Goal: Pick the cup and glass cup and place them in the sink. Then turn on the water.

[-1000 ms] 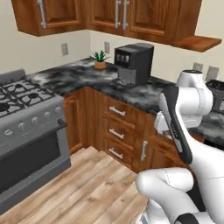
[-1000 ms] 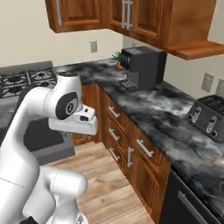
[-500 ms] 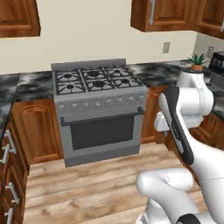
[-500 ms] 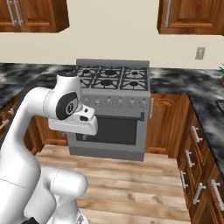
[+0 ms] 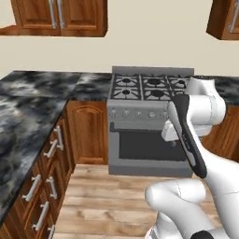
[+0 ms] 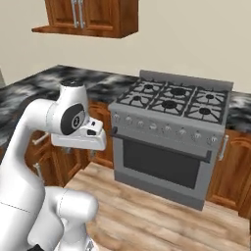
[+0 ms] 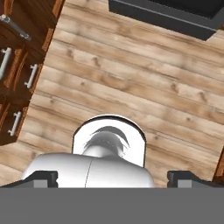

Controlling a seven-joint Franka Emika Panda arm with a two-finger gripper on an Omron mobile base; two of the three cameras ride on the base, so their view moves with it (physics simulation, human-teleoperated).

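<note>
The green cup, the glass cup, the sink and the water are all out of view. My gripper (image 7: 113,178) points straight down at the wooden floor. Its two dark fingertips (image 7: 40,176) stand far apart at the bottom corners of the hand view, open, with nothing between them. In both base views the arm is folded, with the hand (image 6: 79,139) tucked in front of the robot's body at about drawer height (image 5: 171,133).
A grey gas stove (image 5: 150,89) with an oven door (image 6: 165,163) stands ahead. Dark marble counter (image 5: 28,107) runs along the left above wooden drawers (image 5: 46,186). Wooden floor (image 7: 131,87) lies below, and wall cabinets (image 6: 93,17) hang above.
The whole picture has swung: the base has turned, so the coffee machine and corner counter have left the views and the stove is now in front. The arm keeps its folded pose.
</note>
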